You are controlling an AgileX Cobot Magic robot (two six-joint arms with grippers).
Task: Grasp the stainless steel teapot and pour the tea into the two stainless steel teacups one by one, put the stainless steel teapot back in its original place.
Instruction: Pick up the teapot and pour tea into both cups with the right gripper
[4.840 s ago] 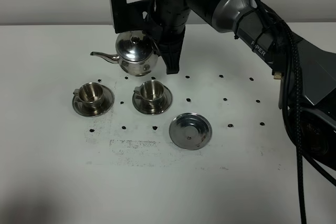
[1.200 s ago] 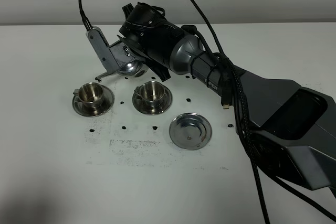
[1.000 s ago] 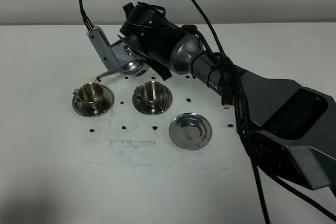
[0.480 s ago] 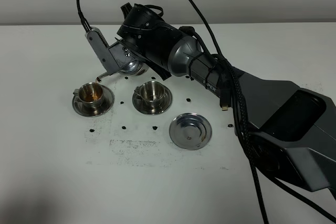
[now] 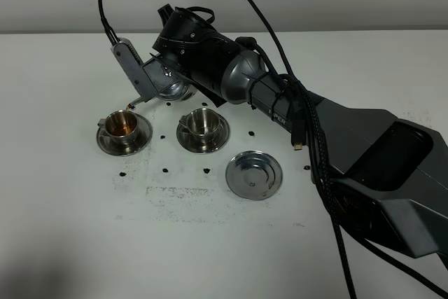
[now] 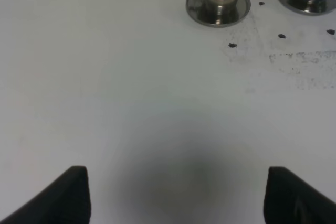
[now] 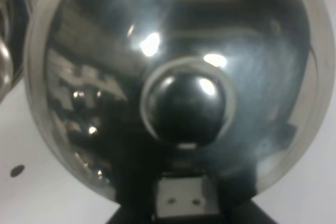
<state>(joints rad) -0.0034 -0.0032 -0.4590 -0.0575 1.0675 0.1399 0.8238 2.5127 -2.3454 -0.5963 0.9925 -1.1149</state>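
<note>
Teapot (image 5: 173, 90), tilted, had its spout tip just above the filled cup (image 5: 124, 125) and was pinched by the right gripper (image 5: 168, 75), clear of the counter (image 5: 70, 229). The second cup (image 5: 203, 122) stood just beside the filled cup, and the bare saucer (image 5: 254, 174) lay beyond it. The left gripper (image 6: 178, 198), spread, hung well apart from the filled cup.

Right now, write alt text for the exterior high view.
The right arm tips the stainless steel teapot, spout over the left teacup, which holds amber liquid. The second teacup sits beside it; an empty saucer lies nearer the camera on the white table.
</note>
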